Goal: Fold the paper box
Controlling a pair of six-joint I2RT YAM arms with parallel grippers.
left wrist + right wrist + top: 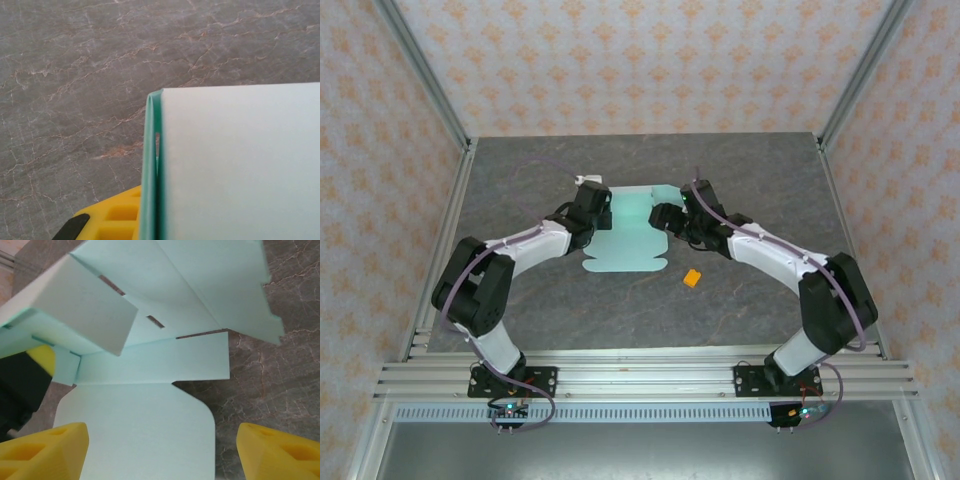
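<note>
Yellow fingertips of the right pincer stood spread wide over the paper box.
Partly folded, the paper box lay in the middle of the worktop, its left flap raised and clamped in the left pincer; the right pincer gripped nothing. A small orange block sat just near-right of the card.

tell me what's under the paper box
The grey table shows around the paper box, whose flat panels rest on it. The stretch right beneath the card is covered, so anything there can't be seen.
</note>
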